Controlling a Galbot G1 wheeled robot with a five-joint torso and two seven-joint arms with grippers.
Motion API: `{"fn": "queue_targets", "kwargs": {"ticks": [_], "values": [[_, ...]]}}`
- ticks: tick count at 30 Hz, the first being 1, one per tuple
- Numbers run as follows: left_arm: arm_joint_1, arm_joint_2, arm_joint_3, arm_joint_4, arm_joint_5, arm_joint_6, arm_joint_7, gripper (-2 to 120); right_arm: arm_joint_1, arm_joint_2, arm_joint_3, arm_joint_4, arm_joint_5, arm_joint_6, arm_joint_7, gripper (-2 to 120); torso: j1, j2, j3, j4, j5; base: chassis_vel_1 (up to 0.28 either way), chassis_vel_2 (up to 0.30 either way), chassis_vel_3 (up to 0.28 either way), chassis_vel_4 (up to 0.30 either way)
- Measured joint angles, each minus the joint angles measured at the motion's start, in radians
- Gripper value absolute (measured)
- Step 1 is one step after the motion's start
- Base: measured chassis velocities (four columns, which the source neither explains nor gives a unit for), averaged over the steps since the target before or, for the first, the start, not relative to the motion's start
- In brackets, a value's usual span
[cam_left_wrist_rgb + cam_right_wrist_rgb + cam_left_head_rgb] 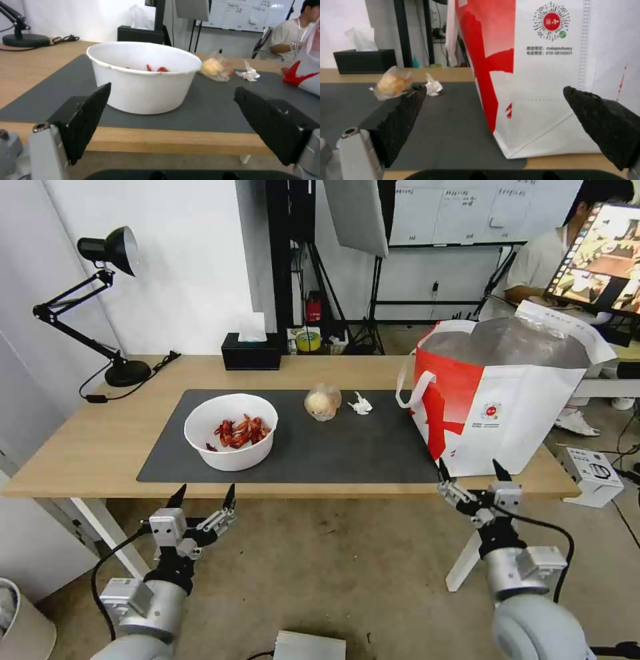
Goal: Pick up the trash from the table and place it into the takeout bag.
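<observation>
Your left claw hangs released, fingers spread, just short of the table's near edge, facing the white bowl of red shells that sits on the grey mat. Your right claw is likewise wide apart and holding nothing, low in front of the red-and-white takeout bag, which stands upright and open at the table's right end. Between bowl and bag, you see the wrapped beige lump and the crumpled tissue lying near each other on the mat. A black tissue box and desk lamp sit along the far edge.
</observation>
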Motion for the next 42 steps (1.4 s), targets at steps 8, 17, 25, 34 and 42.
{"fn": "queue_targets", "kwargs": {"ticks": [8,17,25,34,42], "values": [[0.004,-0.010,0.009,0.016,0.041,-0.017,0.007,100,-0.020,0.011,-0.019,0.008,-0.020,-0.001,-0.005,100,0.000,0.000,0.000,0.0000,0.0000,0.000,0.000,0.000,0.000],[0.003,-0.010,0.006,0.017,0.040,-0.021,0.007,100,-0.029,0.012,-0.031,0.012,-0.021,-0.001,-0.009,100,0.000,0.000,0.000,0.0000,0.0000,0.000,0.000,0.000,0.000],[0.013,-0.042,0.008,0.014,0.045,-0.026,0.010,100,0.114,-0.046,-0.173,-0.062,0.060,0.010,-0.066,100,0.000,0.000,0.000,0.0000,0.0001,0.000,0.000,0.000,0.000],[0.030,-0.105,0.009,0.010,0.079,-0.042,0.016,100,0.368,-0.083,-0.350,-0.232,0.111,0.032,-0.075,100,0.000,0.000,0.000,-0.0001,0.0001,0.000,0.000,0.000,0.000],[0.050,-0.133,-0.018,-0.002,0.085,-0.069,0.022,100,0.727,-0.032,-0.548,-0.467,0.170,0.007,-0.013,100,0.000,0.000,0.000,0.0004,-0.0002,0.000,0.000,0.000,0.000]]}}
